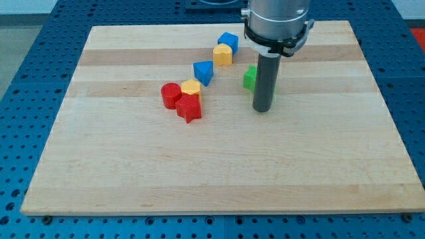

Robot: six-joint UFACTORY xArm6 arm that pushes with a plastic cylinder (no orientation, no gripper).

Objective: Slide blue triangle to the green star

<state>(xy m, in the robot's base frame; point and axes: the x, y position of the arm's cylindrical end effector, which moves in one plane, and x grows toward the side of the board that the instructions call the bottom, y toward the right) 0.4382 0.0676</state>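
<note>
The blue triangle (204,72) lies on the wooden board (219,159) a little above the middle, between a yellow block above it and another below it. A green block (250,78), partly hidden behind the rod, sits to the triangle's right with a gap between them; its shape does not show fully. My tip (263,109) rests on the board just below and right of the green block, well right of the blue triangle.
A blue cube (228,42) and a yellow heart-like block (223,55) sit up and right of the triangle. A yellow hexagon (190,87), a red cylinder (171,95) and a red star (189,108) cluster down and left of it.
</note>
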